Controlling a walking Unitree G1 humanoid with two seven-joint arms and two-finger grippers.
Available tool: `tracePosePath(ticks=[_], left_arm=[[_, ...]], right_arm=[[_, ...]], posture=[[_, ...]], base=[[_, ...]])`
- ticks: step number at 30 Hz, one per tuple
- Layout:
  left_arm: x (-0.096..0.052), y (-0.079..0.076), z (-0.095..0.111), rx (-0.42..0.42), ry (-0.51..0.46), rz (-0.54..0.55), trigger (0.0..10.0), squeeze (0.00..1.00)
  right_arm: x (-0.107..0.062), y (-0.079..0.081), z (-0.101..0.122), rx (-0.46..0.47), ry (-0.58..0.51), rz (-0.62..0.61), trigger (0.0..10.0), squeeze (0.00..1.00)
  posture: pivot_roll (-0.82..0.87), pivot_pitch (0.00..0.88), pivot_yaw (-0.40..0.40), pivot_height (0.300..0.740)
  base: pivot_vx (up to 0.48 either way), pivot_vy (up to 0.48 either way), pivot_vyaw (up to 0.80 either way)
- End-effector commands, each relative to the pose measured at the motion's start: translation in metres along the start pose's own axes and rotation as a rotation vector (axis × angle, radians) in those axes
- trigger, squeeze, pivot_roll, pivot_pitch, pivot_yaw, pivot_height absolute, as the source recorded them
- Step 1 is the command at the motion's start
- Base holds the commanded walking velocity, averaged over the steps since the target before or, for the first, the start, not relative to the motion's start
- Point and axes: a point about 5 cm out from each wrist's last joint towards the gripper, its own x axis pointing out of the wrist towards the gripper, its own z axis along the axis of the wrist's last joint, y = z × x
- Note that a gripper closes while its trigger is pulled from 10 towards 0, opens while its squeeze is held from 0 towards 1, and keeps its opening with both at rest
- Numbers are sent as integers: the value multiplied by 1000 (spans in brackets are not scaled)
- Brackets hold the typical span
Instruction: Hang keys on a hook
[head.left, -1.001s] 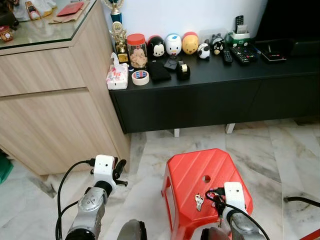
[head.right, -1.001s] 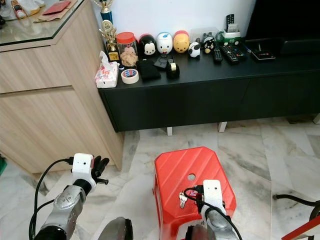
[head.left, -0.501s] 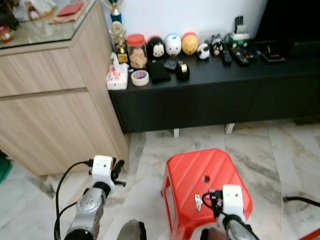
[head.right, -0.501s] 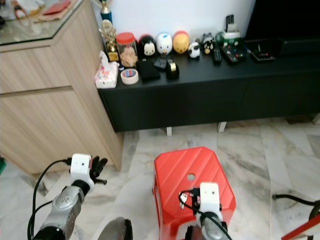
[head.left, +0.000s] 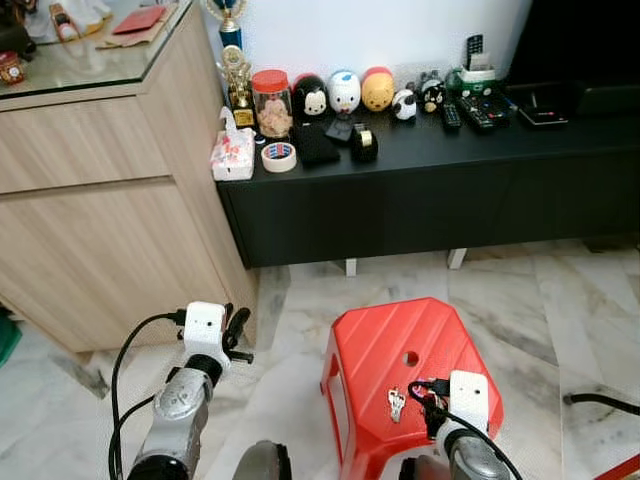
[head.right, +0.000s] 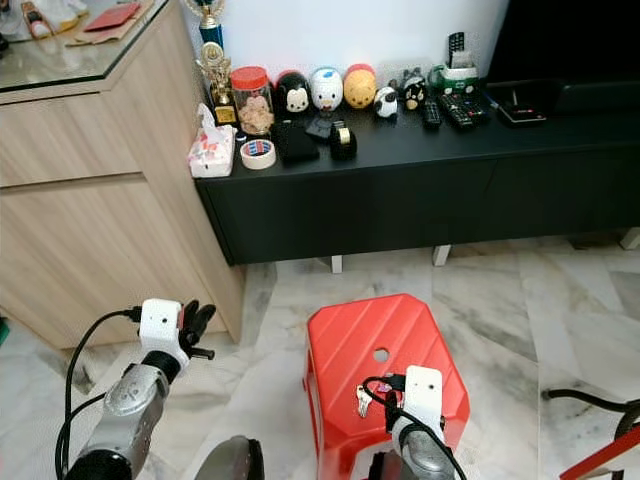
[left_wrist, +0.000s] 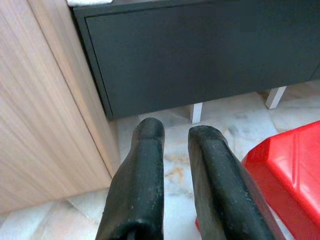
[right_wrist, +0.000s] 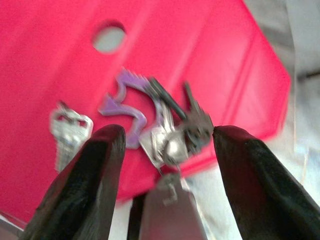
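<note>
A bunch of keys (head.left: 397, 403) on a purple clip lies on top of a red plastic stool (head.left: 400, 340), near its front edge. My right gripper (head.left: 424, 397) hovers just right of the keys, low over the stool. In the right wrist view its open gripper (right_wrist: 167, 134) straddles the keys (right_wrist: 165, 125), with a single silver key (right_wrist: 67, 132) lying beside one finger. The keys look blurred, and I cannot tell whether the fingers touch them. My left gripper (head.left: 238, 328) hangs over the floor left of the stool, open and empty.
A long black console (head.left: 420, 190) stands against the wall, carrying toy figures, a jar, tape rolls, a tissue pack and remotes. A wooden cabinet (head.left: 100, 210) with a glass top is at the left. A black cable (head.left: 600, 400) lies on the marble floor at right.
The head view has barely shifted. My right gripper stays beside the keys on the stool, with only a small wobble. The left arm has barely moved.
</note>
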Motion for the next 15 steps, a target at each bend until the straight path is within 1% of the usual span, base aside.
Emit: tracePosePath(ticks=[1,5,8,12,15], left_arm=[[-1,1,1,3,0,5,10000,0],[-2,-1,3,3,-5,3,10000,0],[-3,-3,6,4,-12,-1,10000,0],[-4,-5,8,5,-20,-3,10000,0],[-7,-5,10,6,-22,1,10000,0]], right_arm=[[1,1,0,27,14,-15,10000,0],[4,-1,0,35,27,-28,10000,0],[7,2,-3,23,42,-16,10000,0],[9,3,-3,28,35,-6,10000,0],[12,6,1,27,8,21,10000,0]], posture=[[-13,35,42,640],[-15,34,43,640],[-16,35,46,640],[-12,36,46,640],[-10,36,46,640]], base=[[0,0,0],[0,0,0],[0,0,0],[0,0,0],[0,0,0]])
